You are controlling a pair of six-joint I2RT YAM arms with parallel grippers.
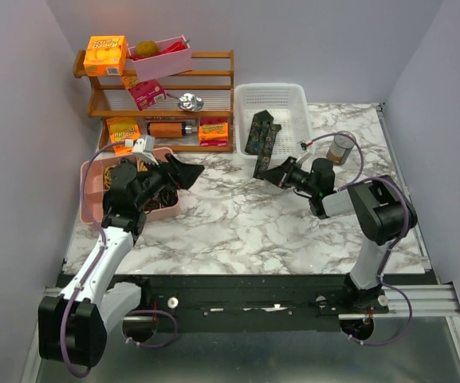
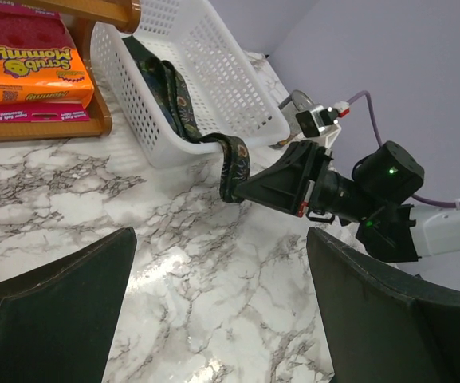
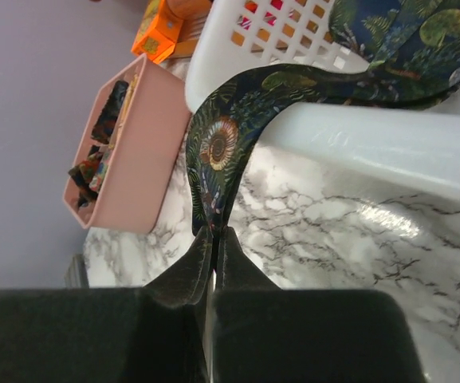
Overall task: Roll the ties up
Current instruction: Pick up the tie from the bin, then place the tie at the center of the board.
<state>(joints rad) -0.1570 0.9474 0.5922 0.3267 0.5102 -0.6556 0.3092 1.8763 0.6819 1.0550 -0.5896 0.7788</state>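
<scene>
Tie over white basket rim, pinched by right gripper, left gripper spread, marble table, lilac walls

Pale lilac walls enclose a marble-patterned table bearing a wooden shelf.

Marble-patterned white tabletop with storage at the back.
A slatted wooden rack carries orange cardboard boxes; a white perforated plastic basket stands just beside it, a pink plastic tray at left, a small jar at right.
</scene>
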